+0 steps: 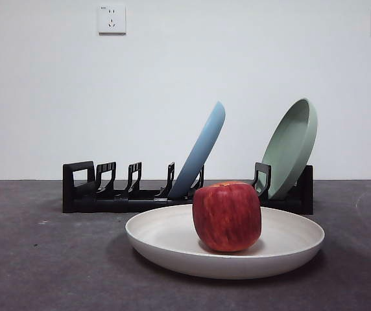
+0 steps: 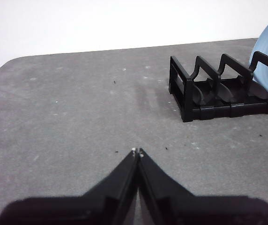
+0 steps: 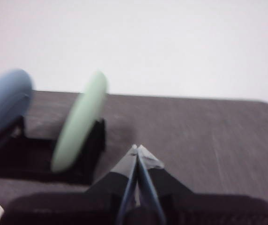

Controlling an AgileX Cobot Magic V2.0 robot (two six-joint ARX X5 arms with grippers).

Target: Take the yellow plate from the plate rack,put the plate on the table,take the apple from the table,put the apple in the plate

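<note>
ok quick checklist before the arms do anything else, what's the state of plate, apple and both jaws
1. yellow plate out of the plate rack and flat on the table: ok.
2. apple inside the plate, upright near its middle: ok.
3. left gripper jaws shut, holding nothing, above bare table beside the rack's end: ok.
4. right gripper jaws shut, holding nothing, away from the apple: ok, though that view is blurred.
5. blue plate and green plate leaning in the rack's slots: ok.
6. Neither arm shows in the front view: ok.
</note>
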